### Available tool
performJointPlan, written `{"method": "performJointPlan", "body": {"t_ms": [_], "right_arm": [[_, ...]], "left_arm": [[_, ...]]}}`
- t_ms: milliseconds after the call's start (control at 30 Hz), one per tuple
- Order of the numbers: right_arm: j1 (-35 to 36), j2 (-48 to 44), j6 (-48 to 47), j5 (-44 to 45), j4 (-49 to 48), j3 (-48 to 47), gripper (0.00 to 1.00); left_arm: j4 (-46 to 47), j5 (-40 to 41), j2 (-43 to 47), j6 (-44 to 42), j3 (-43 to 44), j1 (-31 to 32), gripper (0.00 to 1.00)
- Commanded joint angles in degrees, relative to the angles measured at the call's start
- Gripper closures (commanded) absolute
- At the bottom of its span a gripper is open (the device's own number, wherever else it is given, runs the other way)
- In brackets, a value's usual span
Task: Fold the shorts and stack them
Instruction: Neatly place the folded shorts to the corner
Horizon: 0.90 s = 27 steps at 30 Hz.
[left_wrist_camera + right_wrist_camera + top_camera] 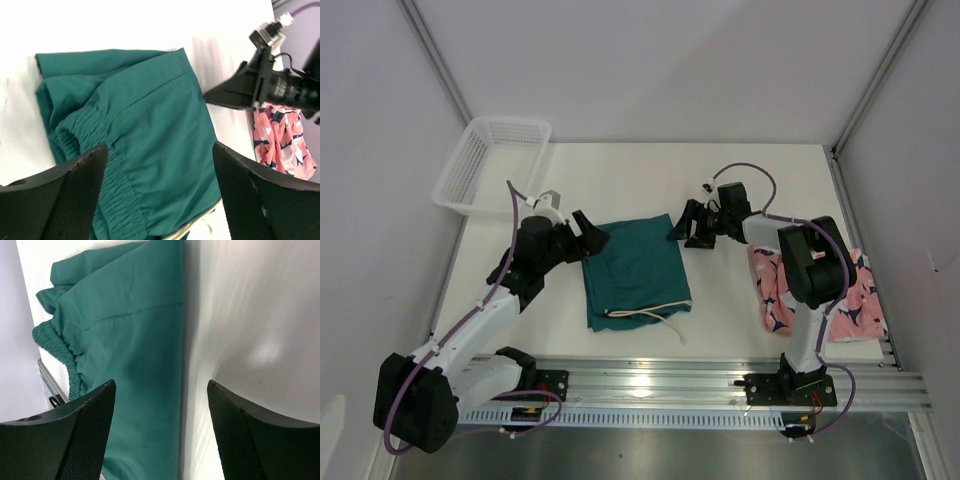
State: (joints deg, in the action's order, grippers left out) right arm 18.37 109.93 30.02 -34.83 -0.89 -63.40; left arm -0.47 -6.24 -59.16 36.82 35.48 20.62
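Top view first. The teal shorts (638, 272) lie folded into a rough rectangle in the middle of the worktop (620, 180), with the pale drawstring (655, 313) trailing out at the end nearest the arm bases. The left tool (588, 236) is at their far left corner and the right tool (682, 232) is at the far right corner. Both are spread apart with nothing in them. The pink shark-print shorts (860, 300) are way over at the right edge, partly hidden under the right arm and well apart from the teal pair. A white mesh basket (490, 165) sits at the far left corner.

In the left wrist view, the two black fingers (65, 195) are wide apart. The teal fabric shows between and beyond them, gathered waistband on the left, and none of it is pinched. Can't tell if the fingertips actually touch the cloth. Past the shorts' corner you can see the right tool with its jaws apart too, and the pink pair is behind it.

In the right wrist view, the fingers (75, 440) are also spread wide, straddling the edge of the teal shorts. There's fabric on the left, bare worktop on the right, and no grip on anything.
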Motion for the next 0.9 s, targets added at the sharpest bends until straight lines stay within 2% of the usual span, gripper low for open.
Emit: {"method": "performJointPlan", "body": {"t_ms": [0,100,200,300,333,400,433,500,600,667,767,867], "right_arm": [[1.0,3.2,-0.3,-1.8,-2.2,-4.5,0.25],[1.6,6.4,0.8,-3.2,-3.6,-6.2,0.25],[2.3,8.4,2.8,-5.8,-7.0,-6.5,0.32],[3.1,10.1,3.0,-6.2,-7.2,-8.3,0.51],[3.2,10.7,3.5,-6.4,-7.2,-8.8,0.63],[3.3,12.6,4.3,-6.5,-7.3,-11.0,0.76],[3.2,13.4,5.6,-6.7,-8.2,-11.7,0.89],[2.9,14.5,7.7,-6.2,-10.4,-12.8,0.99],[1.9,14.8,12.9,-3.3,-14.7,-13.3,1.0],[-0.2,13.3,19.4,3.7,-19.2,-11.0,1.0],[-4.3,7.0,29.5,14.2,-28.9,1.1,1.0],[-4.3,0.3,30.1,19.5,-29.4,9.9,1.0]], "left_arm": [[-6.6,1.4,3.4,-1.7,0.9,-0.1,0.12],[-7.9,1.1,5.2,-1.7,0.1,-0.1,0.11],[-9.1,1.1,7.6,-1.8,-0.8,-0.1,0.11],[-10.7,2.1,10.2,-2.2,-1.6,-0.1,0.1],[-11.0,2.4,10.8,-2.3,-1.6,-0.1,0.1],[-12.0,3.0,12.1,-2.7,-1.6,-0.1,0.1],[-12.2,3.3,12.4,-2.9,-1.7,-0.1,0.1],[-12.7,3.7,12.8,-3.2,-1.6,-0.1,0.1],[-12.7,3.9,12.5,-3.2,-1.7,-0.1,0.1],[-12.1,3.5,12.3,-3.1,-2.0,-0.1,0.1],[-10.8,3.0,11.9,-2.5,-2.7,-0.1,0.1],[-9.8,2.8,11.5,-2.3,-3.1,-0.1,0.1]]}}
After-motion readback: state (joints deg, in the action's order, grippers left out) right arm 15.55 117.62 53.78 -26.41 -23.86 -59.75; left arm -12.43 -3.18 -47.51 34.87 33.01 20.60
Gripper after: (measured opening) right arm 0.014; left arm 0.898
